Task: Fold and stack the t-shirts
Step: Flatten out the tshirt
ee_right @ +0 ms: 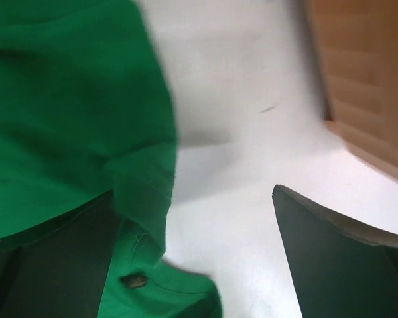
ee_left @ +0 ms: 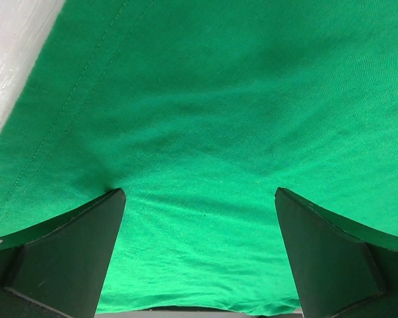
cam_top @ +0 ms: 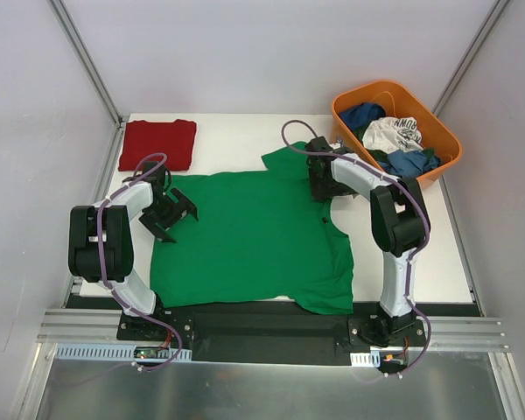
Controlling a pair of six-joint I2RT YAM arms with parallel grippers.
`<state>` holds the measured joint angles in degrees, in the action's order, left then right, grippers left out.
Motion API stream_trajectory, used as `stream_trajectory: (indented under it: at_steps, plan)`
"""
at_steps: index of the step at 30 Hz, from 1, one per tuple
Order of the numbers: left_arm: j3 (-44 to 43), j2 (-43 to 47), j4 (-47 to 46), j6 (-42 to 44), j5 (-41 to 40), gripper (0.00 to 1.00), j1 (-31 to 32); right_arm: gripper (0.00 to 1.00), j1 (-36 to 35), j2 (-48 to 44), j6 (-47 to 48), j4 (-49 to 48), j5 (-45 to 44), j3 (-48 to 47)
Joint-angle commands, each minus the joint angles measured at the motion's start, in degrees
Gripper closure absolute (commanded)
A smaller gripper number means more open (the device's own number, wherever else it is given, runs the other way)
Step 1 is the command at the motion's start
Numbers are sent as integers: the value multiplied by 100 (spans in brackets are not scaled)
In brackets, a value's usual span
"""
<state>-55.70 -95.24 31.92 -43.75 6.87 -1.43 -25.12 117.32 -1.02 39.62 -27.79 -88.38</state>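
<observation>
Right pincer (ee_right: 194,192), one finger (ee_right: 60,265) half behind blurred green t-shirt (ee_right: 60,112)

- Spread shirt (cam_top: 254,236) lies across the middle, reaching the near edge.
- Folded shirt (cam_top: 157,144) sits in the far left corner.
- Basket (cam_top: 420,101) holding clothes (cam_top: 394,136) stands at the far right corner.

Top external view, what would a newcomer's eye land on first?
The bright green t-shirt spread flat across the middle of the table, with the left gripper and right gripper, both open, at its edges. Next, the folded dark red t-shirt at the far left corner and the orange basket of garments far right.
</observation>
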Motion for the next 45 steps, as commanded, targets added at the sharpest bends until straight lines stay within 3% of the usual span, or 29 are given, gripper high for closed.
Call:
stream_trajectory:
  at_steps: [1, 9, 15, 20, 24, 27, 37, 45]
  plan:
    - [235, -153, -19, 279, -512, 1, -103, 1, 376, -340, -74, 248, -762, -22]
    - [209, -109, -19, 305, -503, 1, -129, 1, 429, -780, -12, 310, -1176, 216]
    - [209, -21, -11, 340, -450, 1, -129, 1, 263, -1289, 58, 232, -658, 409]
    - [174, 14, -19, 349, -371, 1, -129, 1, -27, -1817, 304, -120, 886, 795]
    - [156, 6, -28, 376, -310, 1, -121, 1, -168, -1871, 181, -699, 3088, 1111]
    - [139, 14, -28, 384, -309, 1, -121, 1, -238, -1608, -56, -911, 3596, 1165]
    - [200, 67, -19, 402, -292, 1, -129, 1, -37, -1430, 31, -578, 2550, 1086]
    - [183, 32, -28, 402, -309, 1, -121, 1, 1235, -1370, 392, -552, 2717, 946]
